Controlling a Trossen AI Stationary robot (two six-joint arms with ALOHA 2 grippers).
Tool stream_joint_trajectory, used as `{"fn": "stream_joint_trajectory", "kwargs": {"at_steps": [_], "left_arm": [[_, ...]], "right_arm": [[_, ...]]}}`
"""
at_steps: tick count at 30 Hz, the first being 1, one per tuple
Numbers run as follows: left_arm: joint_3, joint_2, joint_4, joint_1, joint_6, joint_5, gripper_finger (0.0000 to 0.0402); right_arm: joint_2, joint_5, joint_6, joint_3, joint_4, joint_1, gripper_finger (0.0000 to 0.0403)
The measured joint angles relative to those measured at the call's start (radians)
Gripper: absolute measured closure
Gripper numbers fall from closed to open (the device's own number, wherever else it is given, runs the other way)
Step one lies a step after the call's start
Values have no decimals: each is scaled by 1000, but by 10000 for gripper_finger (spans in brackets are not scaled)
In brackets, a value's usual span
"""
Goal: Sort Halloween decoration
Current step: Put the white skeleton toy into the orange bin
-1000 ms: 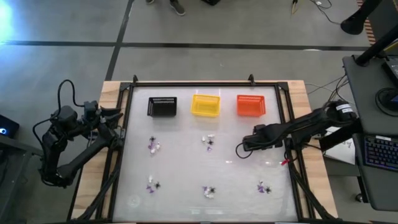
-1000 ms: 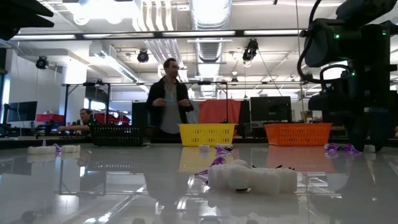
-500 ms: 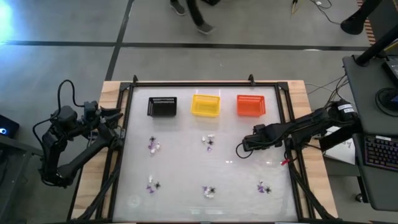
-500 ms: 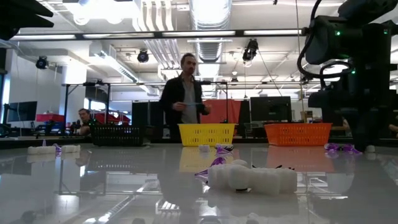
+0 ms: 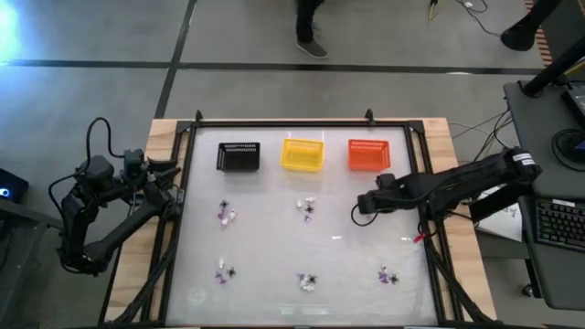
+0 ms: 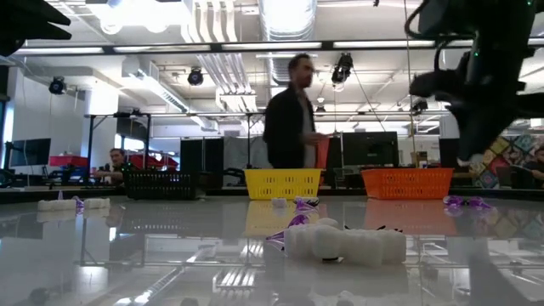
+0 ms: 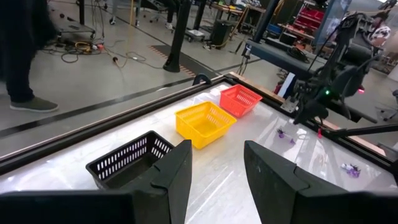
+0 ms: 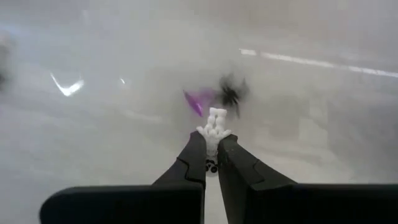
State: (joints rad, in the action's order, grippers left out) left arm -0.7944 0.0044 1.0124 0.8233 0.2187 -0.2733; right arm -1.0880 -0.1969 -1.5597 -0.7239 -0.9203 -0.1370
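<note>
— Right wrist view had the right gripper pinched narrow on a tiny white skeleton trinket, lifted clear of the glossy white table; purple and black trinkets lay beyond.

— So a pick was made. Next, I'd judge: carry it to a small plastic basket, though which one I couldn't tell. The left gripper waited, part open, at the table's left edge.

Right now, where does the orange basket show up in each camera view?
High view: orange basket at the table's far edge, rightmost of three.
Low view: orange basket right of centre, at the far end.
Left wrist view: orange basket beyond the yellow one.
Right wrist view: not in it.
Shared landmark: the yellow basket right beside it.
</note>
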Motion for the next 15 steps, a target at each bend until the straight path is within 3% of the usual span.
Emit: {"fn": "stream_joint_trajectory", "kwargs": {"at_steps": [7,15], "left_arm": [[0,0,0,0,0,0,272],[4,0,-1,0,3,2,272]], "right_arm": [[33,-179,0,-41,13,27,392],[23,-235,97,-44,16,147,392]]}}
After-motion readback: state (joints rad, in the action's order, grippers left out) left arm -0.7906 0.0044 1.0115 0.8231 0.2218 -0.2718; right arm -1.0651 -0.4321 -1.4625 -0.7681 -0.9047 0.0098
